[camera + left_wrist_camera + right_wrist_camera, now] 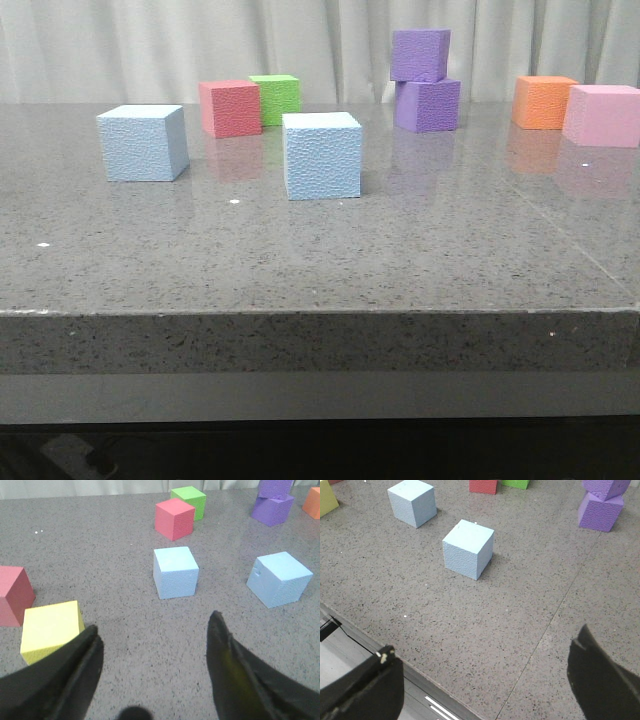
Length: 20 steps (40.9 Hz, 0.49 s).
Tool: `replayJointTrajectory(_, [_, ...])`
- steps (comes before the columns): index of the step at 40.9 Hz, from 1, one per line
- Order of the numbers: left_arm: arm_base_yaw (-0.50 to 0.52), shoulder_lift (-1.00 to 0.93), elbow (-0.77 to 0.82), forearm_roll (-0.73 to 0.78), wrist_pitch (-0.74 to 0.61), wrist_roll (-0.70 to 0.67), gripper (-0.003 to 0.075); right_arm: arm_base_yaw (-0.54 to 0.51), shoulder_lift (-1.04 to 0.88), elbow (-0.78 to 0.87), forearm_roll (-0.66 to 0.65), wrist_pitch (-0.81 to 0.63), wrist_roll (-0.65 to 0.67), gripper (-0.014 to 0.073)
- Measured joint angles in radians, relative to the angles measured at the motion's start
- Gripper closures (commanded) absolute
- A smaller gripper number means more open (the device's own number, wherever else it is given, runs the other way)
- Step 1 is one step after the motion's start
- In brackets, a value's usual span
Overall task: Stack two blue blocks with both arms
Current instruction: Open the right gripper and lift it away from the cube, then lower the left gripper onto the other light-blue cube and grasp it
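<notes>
Two pale blue blocks stand apart on the grey stone table, one at the left (143, 143) and one near the middle (322, 155). Neither gripper shows in the front view. My left gripper (154, 622) is open and empty, with the left blue block (175, 572) a short way ahead of its fingers and the other blue block (279, 579) off to the side. My right gripper (485, 641) is open and empty, over the table's front edge. The middle blue block (468, 548) lies well ahead of it, and the left blue block (413, 502) farther off.
Behind the blue blocks stand a red cube (230, 107), a green cube (275, 98), two stacked purple cubes (425, 80), an orange cube (543, 101) and a pink cube (602, 115). A yellow cube (50, 630) and a second red cube (15, 595) sit close to my left finger.
</notes>
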Motion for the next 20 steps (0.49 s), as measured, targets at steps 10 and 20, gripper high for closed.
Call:
replayJointTrajectory(10, [-0.033,0.221,-0.173,0.0,0.009,0.065,0.0087,0.0,0.0,0.002,0.0,0.0,0.0,-0.0071])
replayJointTrajectory(20, [-0.131,0.513,-0.341,0.031,0.014,0.149,0.0092,0.0,0.0,0.002,0.0,0.0,0.0,-0.0071])
